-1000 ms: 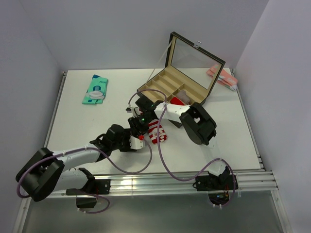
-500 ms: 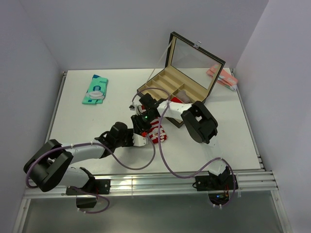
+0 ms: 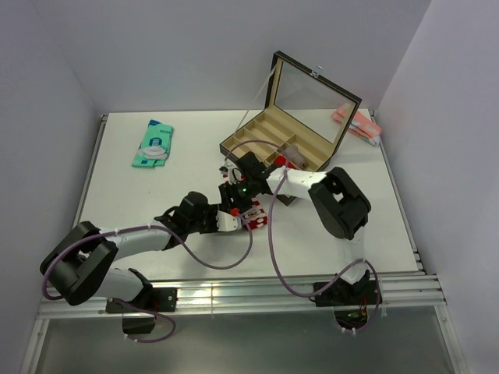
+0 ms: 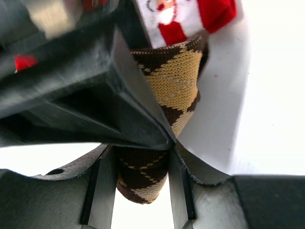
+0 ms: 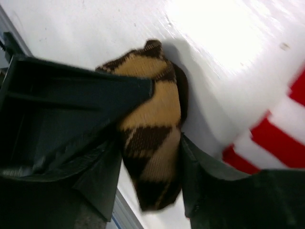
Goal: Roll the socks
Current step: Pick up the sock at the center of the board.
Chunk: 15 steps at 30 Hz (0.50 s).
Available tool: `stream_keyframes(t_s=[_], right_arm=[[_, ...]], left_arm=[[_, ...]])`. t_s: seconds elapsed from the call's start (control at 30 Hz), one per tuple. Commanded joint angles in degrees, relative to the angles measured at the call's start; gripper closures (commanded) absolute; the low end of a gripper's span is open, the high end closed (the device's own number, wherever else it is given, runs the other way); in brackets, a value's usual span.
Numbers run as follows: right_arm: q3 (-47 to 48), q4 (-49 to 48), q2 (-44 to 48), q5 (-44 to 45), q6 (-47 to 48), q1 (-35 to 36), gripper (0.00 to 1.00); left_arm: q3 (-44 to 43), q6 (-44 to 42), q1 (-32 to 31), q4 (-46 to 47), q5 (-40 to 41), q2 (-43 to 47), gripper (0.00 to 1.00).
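Both my arms slid toward the surface's [image 3: 374,234] right edge; left tool [image 4: 142,177] clamps the brown sock [image 4: 175,81], right tool is opening to let it go.

Coarse, matt knit cloth: brown-and-tan argyle sock [image 4: 174,81]. Finer, smoother knit cloth: red-and-white striped Santa sock [image 4: 183,16]. Hard, smooth, slight sheen under glare: white counter [image 4: 267,95]. Reflective glass-like lid panel, matt tan lining: dark compartmented box [image 3: 308,97].
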State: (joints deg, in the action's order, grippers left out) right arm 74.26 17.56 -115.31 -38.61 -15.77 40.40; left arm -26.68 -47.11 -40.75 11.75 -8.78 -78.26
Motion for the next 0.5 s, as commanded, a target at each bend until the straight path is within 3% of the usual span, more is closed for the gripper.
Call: stream_keyframes(t_s=[0.0,0.47], right_arm=[[-2.01,-1.65,7.36,5.39,-2.33,-2.08,0.43],[-10.27,-7.97,18.61,11.19,-7.78,-6.74,0.41]], left_arm=[[-1.01,2.73,0.41,-5.33,0.6,-0.49,1.0],[-4.35,6.23,0.85,-8.58,-0.27,-0.06,1.0]])
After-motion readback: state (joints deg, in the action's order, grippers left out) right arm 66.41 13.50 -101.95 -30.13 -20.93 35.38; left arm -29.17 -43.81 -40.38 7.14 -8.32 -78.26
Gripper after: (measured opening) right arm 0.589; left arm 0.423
